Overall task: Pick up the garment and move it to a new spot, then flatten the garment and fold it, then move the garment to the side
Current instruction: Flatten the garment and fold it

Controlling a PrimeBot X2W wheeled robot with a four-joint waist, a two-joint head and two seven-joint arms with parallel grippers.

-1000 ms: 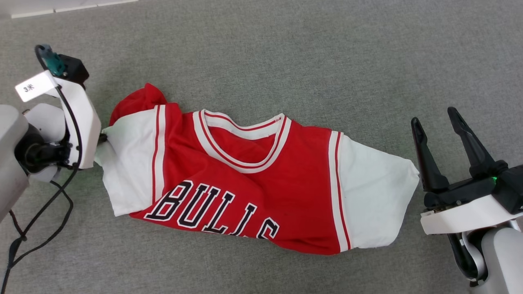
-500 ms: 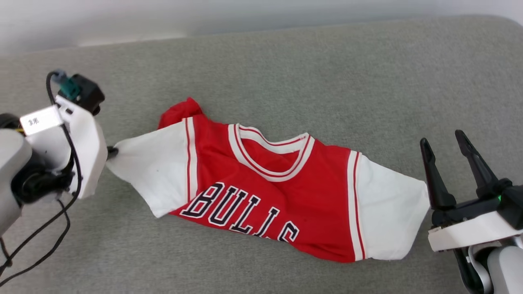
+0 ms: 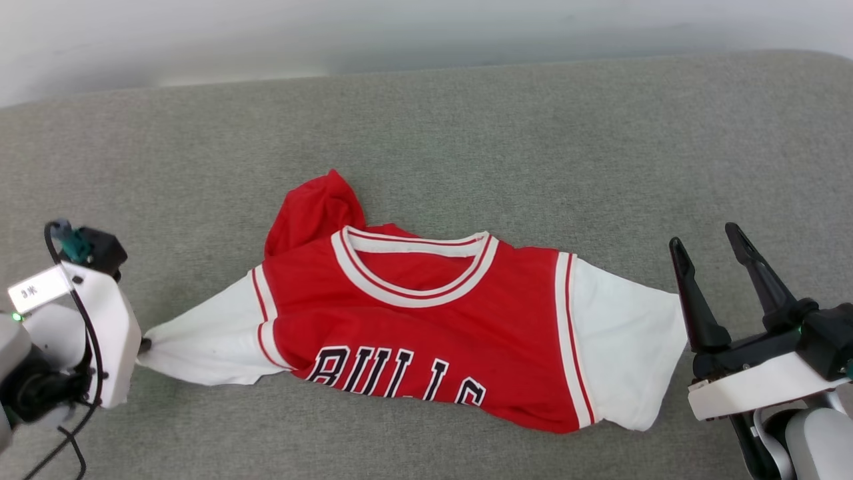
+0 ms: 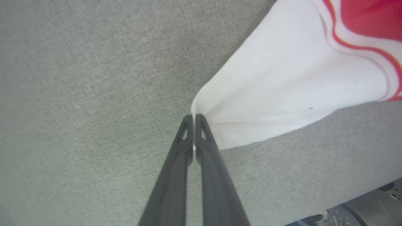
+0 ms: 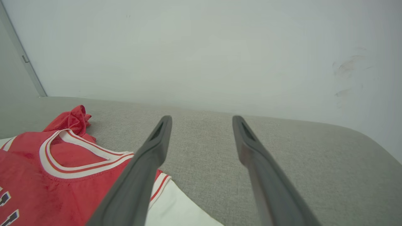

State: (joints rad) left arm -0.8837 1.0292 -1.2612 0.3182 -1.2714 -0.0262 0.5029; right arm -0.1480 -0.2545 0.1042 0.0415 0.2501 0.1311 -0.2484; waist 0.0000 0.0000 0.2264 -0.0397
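Limp and light, the garment [image 3: 426, 333] is pinched at its 9 o'clock sleeve by the closed left gripper [image 4: 193, 117], its 3 o'clock sleeve best taken by the open, empty right gripper [image 3: 704, 235]

A: What carries everything here?

B: A grey woven upholstered pad [image 3: 466, 133]. It spans the frame, with a rounded corner at the upper right and a pale wall [image 3: 426, 33] along its far edge at the top.

A: And what's on it?

B: 1 thing: a red jersey [image 3: 426, 320], centre to lower middle, collar toward the top. Its 2 white sleeves reach left and right, and the left one tapers to a point at the lower left. A bunched red fold sits to the upper left of the collar.
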